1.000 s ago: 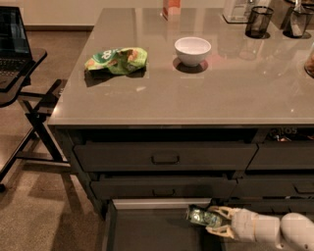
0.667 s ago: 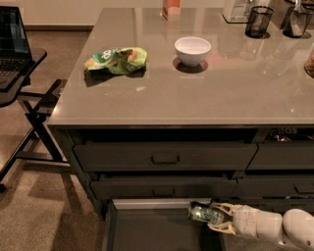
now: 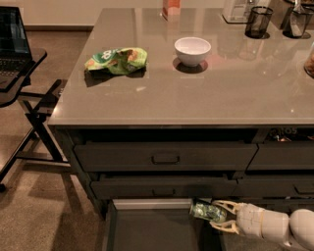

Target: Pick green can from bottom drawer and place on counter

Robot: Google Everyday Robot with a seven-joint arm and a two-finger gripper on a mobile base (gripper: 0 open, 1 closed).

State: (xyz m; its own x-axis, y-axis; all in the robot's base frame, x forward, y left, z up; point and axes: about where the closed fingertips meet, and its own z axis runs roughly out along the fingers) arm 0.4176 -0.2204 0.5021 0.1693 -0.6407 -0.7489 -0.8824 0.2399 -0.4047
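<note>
The green can (image 3: 206, 212) lies on its side over the back right of the open bottom drawer (image 3: 152, 230), just below its pale back rim. My gripper (image 3: 219, 214) reaches in from the lower right on a white arm, and its pale fingers (image 3: 226, 204) are shut on the can's right end. The can appears held just above the dark drawer floor. The counter (image 3: 196, 88) is the glossy grey-beige slab above the drawer cabinets.
On the counter lie a wrinkly green chip bag (image 3: 117, 60), a white bowl (image 3: 192, 50), two dark cups (image 3: 258, 21) at the back right and an orange carton (image 3: 171, 7). Closed drawer fronts (image 3: 165, 157) sit above the open drawer. A black stand with a laptop (image 3: 14, 44) stands left.
The gripper with the can has shifted slightly right and up, toward the drawer's back rim. Nothing else has moved.
</note>
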